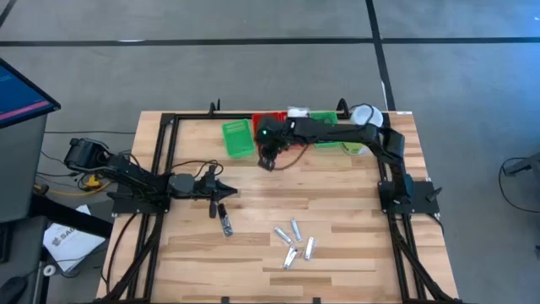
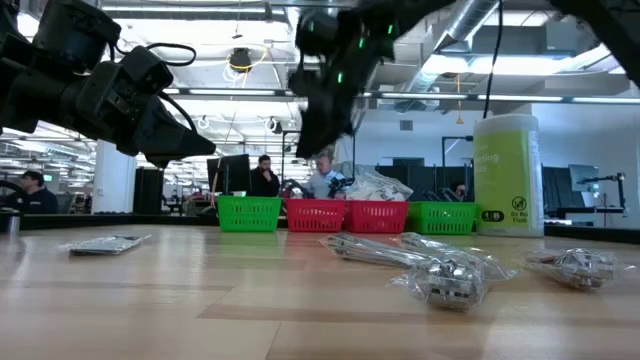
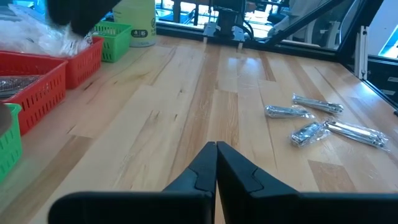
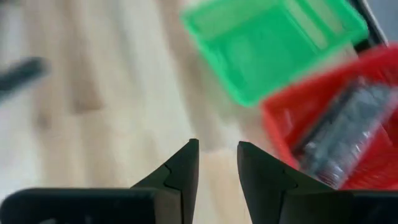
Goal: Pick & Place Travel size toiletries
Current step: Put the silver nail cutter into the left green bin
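Several small silver tubes in clear wrap (image 1: 295, 245) lie flat on the table's near right part, also seen in the left wrist view (image 3: 323, 121) and the low view (image 2: 450, 275). One dark narrow packet (image 1: 225, 219) lies flat near my left gripper (image 1: 234, 190), which hovers shut and empty above the table's left middle (image 3: 216, 148). My right gripper (image 1: 267, 163) hangs open and empty (image 4: 217, 149) above the boards, just near of the green tray (image 4: 273, 43) and the red tray (image 4: 292, 124). A silvery wrapped item (image 4: 348, 134) lies in that red tray.
A row of green and red trays (image 2: 330, 215) stands along the far edge, with a tall pale green cylinder (image 2: 508, 175) at its right end. A black frame (image 1: 164, 152) borders the table. People sit in the room beyond. Bare boards (image 1: 337, 194) span the middle.
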